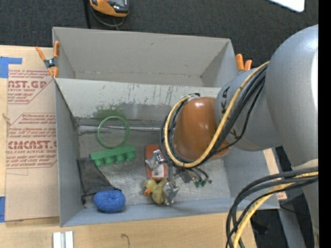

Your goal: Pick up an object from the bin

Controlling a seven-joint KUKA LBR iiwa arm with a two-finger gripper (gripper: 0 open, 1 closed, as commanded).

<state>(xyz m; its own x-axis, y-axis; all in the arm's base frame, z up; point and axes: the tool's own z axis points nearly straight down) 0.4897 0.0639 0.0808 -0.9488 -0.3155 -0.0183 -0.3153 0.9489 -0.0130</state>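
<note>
Near front wall of bin (67,154), centre tool (165,182) on yellow toy (153,190) beneath it, clear of orange block (152,152) alongside; verify grip before lifting. Cannot tell tool opening.

Dark floor (207,9), pale wooden tabletop (155,232)

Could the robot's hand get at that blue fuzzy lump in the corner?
Probably yes: the blue lump lies uncovered, with bare floor between it and the hand, though the bin wall is close beside it.
</note>
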